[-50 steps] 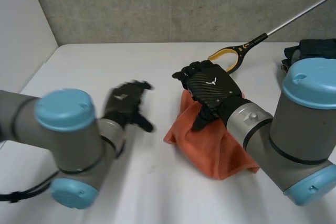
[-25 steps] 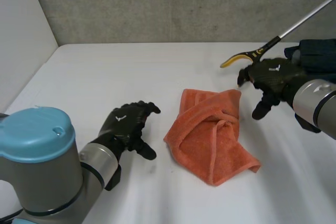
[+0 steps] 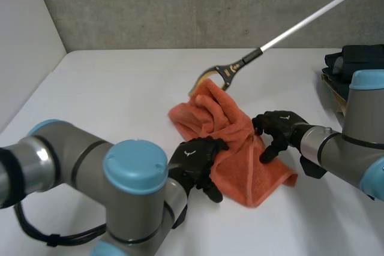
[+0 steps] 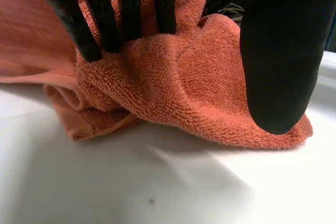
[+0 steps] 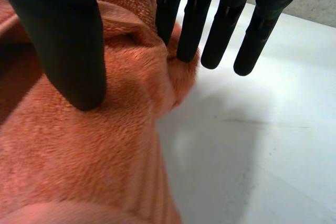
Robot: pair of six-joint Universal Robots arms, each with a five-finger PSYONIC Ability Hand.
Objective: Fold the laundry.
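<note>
orange towel (image 3: 240,148) lies crumpled on the bench (image 3: 120,88), long axis far-left to near-right, left hand (image 3: 195,159) pressing straight fingers into its near-left edge, right hand (image 3: 279,129) touching its right edge, neither gripping.

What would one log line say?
crumpled orange terry towel: unfolded | left hand: open, on towel | right hand: open, touching towel edge

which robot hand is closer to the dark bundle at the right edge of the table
Right. The right robot hand rests on the orange towel at its side facing the dark bundle; the left robot hand is across the towel.
</note>
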